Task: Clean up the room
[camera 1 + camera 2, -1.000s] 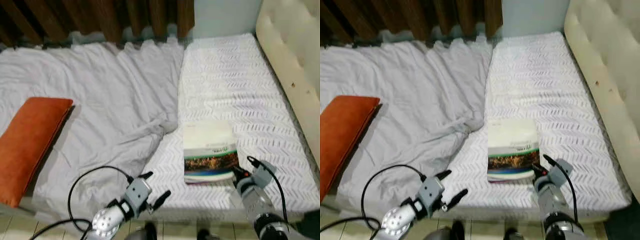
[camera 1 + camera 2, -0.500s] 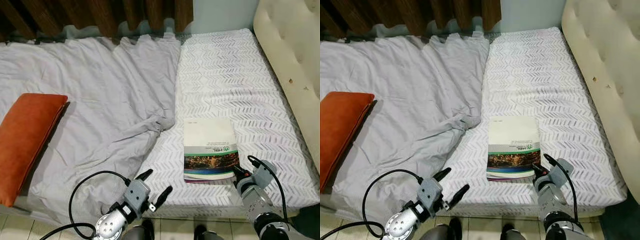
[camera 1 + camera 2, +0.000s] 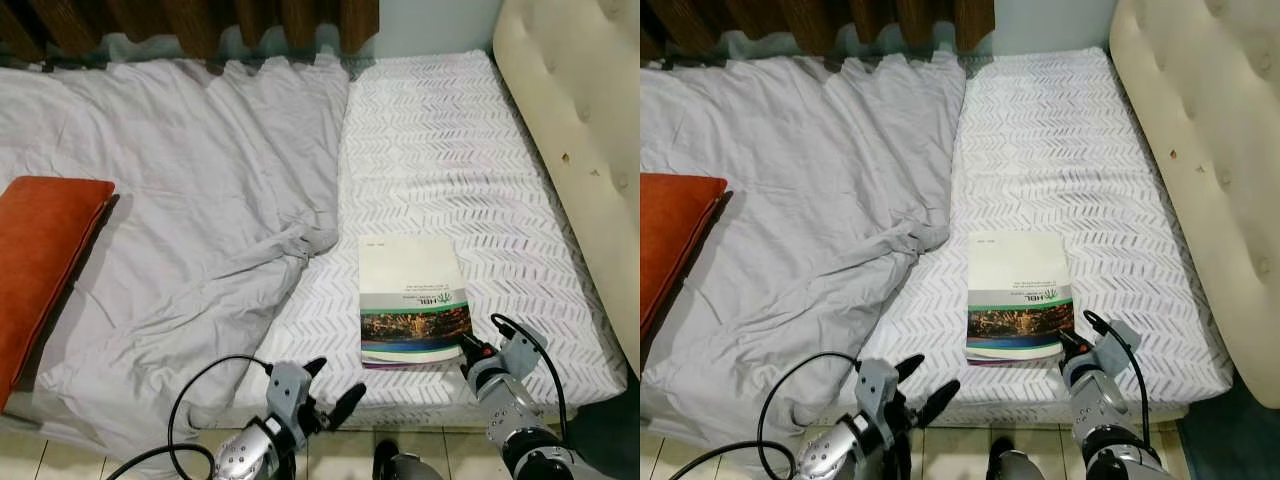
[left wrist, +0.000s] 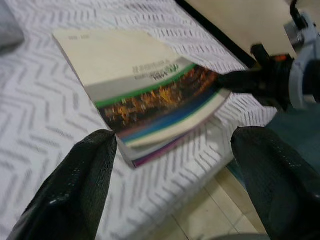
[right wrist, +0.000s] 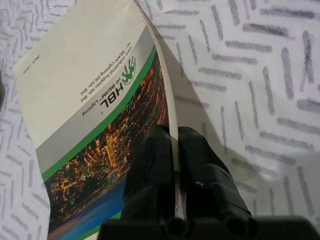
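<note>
A thick catalogue (image 3: 410,298) with a cream, green and city-photo cover lies on the white chevron mattress (image 3: 450,150) near its front edge. My right gripper (image 3: 470,347) is at the book's near right corner, shut on the cover's edge; in the right wrist view the fingers (image 5: 150,170) pinch the lifted cover (image 5: 95,110). My left gripper (image 3: 332,388) hangs open over the front edge of the bed, left of the book. In the left wrist view its fingers (image 4: 75,190) frame the catalogue (image 4: 145,95).
A rumpled grey sheet (image 3: 190,200) covers the bed's left half, with an orange cushion (image 3: 40,260) at the far left. A cream tufted headboard (image 3: 570,120) runs along the right. A brown curtain hangs behind. Tiled floor (image 3: 330,455) lies below.
The camera has shifted, so the bed sits higher in frame. My left gripper has moved right, closer to the book. The right gripper stays shut on the cover's corner.
</note>
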Controlling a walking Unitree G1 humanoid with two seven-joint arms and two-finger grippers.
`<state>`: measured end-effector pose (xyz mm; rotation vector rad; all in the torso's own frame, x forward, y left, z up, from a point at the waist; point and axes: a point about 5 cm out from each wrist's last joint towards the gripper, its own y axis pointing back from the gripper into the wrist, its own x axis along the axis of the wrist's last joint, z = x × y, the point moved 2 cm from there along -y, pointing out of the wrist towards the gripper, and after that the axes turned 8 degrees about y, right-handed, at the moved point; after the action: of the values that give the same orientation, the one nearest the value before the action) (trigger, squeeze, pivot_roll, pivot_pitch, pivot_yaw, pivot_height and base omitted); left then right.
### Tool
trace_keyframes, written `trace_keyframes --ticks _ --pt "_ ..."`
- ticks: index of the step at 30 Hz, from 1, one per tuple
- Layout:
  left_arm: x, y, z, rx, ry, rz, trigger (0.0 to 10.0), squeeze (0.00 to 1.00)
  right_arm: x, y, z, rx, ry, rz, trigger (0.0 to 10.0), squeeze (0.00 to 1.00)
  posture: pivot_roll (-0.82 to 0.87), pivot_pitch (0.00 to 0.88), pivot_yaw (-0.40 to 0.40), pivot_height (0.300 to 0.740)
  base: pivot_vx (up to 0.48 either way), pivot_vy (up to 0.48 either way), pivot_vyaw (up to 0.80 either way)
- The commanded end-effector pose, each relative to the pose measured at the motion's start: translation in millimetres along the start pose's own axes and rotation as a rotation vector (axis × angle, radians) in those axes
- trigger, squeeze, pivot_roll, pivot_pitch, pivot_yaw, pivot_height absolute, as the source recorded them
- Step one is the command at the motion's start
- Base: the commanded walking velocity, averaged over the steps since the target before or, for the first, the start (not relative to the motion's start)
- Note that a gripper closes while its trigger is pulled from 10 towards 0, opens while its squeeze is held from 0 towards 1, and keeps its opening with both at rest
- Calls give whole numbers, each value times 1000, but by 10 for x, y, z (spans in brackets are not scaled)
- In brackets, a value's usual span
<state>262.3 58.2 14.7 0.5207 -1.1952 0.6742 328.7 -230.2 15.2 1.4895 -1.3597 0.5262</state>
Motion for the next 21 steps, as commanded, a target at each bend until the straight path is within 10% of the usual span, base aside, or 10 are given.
trace_keyframes --ticks 1,14,15,16,17,21 --pt "-130 104 -26 5 24 -55 10000 0 -177 50 59 -26 -40 -61 10000 0 70 343 28 740 0 0 0" --pt "-110 141 -43 -19 7 -47 10000 0 -109 25 32 -7 90 -60 10000 0 85 345 30 740 0 0 0" --pt "-110 143 -43 -20 6 -47 10000 0 -108 25 32 -8 92 -61 10000 427 85 345 30 740 0 0 0" --pt "-111 144 -43 -21 6 -47 10000 0 -108 24 32 -9 94 -61 10000 427 85 345 30 740 0 0 0" --pt "-110 144 -43 -22 4 -47 10000 0 -107 24 32 -9 97 -61 10000 1000 85 346 30 740 0 0 0" --pt "-107 141 -38 -26 1 -46 10000 0 -89 21 32 -9 137 -57 10000 1000 85 347 31 740 0 0 0"
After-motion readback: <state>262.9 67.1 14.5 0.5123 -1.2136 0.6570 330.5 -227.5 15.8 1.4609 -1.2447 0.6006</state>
